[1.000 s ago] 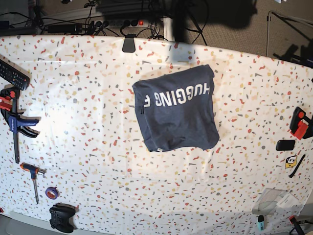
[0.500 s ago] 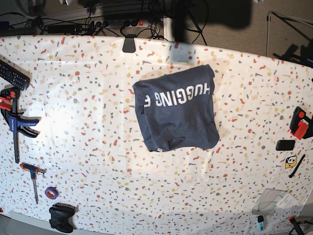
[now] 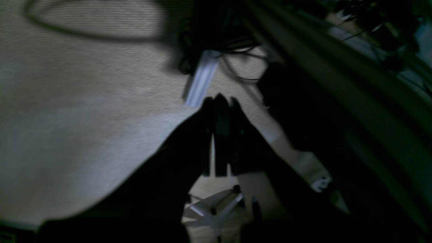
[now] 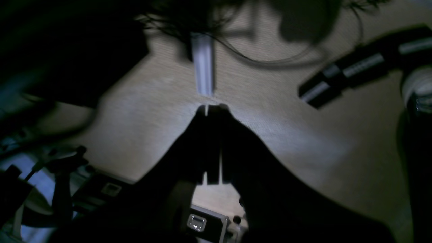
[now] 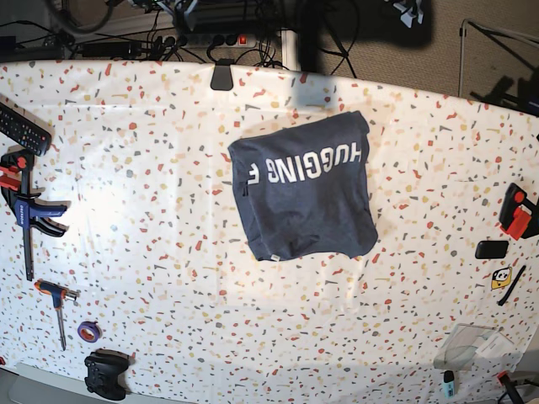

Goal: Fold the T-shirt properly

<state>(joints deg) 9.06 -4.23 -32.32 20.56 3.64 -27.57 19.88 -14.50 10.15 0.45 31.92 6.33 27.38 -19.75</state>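
Note:
The dark navy-grey T-shirt [image 5: 303, 189] lies folded into a rough square in the middle of the speckled table [image 5: 152, 185], with white block lettering facing up along its far part. Neither gripper is near it. In the left wrist view my left gripper [image 3: 219, 101] is a dark silhouette with its fingers together, held over the carpet floor behind the table. In the right wrist view my right gripper [image 4: 212, 108] looks the same, shut and empty over the carpet. The shirt does not show in either wrist view.
A remote [image 5: 21, 126], a blue clamp [image 5: 29, 210], a screwdriver [image 5: 57, 307], a tape roll [image 5: 89, 330] and a game controller [image 5: 107, 374] line the table's left side. A red-black tool [image 5: 516, 210] and a plastic bag [image 5: 480, 345] lie at the right. A black clip [image 5: 221, 77] sits on the far edge.
The dark arm parts at the top edge of the base view have shifted a little. The T-shirt has not moved.

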